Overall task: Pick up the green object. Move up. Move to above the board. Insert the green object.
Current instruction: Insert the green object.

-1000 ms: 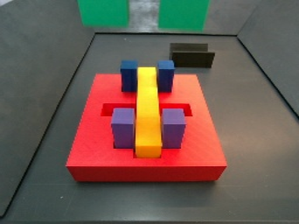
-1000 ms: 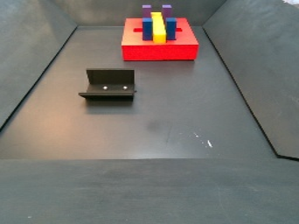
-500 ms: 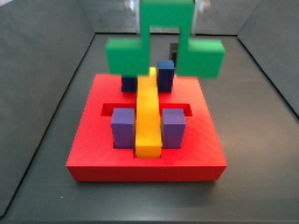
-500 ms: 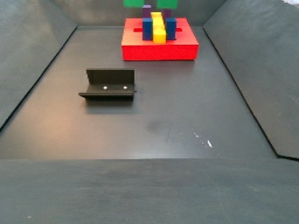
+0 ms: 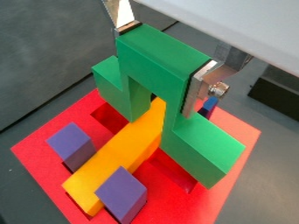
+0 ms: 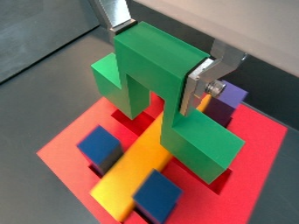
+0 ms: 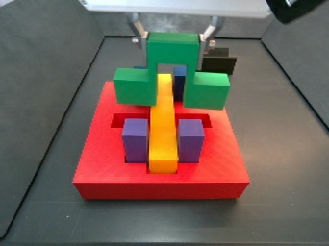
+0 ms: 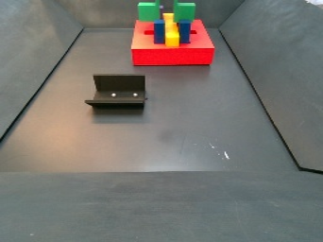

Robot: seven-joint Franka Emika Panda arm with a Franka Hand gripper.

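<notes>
My gripper [image 7: 174, 43] is shut on the green object [image 7: 174, 72], an arch-shaped piece with two legs. It holds the piece low over the middle of the red board [image 7: 115, 178]. The legs hang on either side of the yellow bar [image 7: 164, 115]. Both wrist views show the silver fingers [image 5: 205, 83] [image 6: 201, 84] clamped on the green top block [image 5: 158, 70] [image 6: 152, 70], with my gripper [image 5: 163, 54] [image 6: 160, 54] over the board [image 5: 35, 144] [image 6: 70, 149]. I cannot tell whether the legs touch the board. The wrist views show the piece [image 8: 165, 11] over the board's [image 8: 173, 57] middle.
Two purple blocks [image 7: 135, 139] [image 7: 193, 139] flank the yellow bar near the front. A blue block [image 7: 176, 69] shows between the green legs. The fixture [image 8: 117, 92] stands on the dark floor away from the board. It also shows behind the green piece in a side view [image 7: 222, 63].
The green object has come down with my gripper from high above the bin to just over the board's middle, astride the yellow bar.
</notes>
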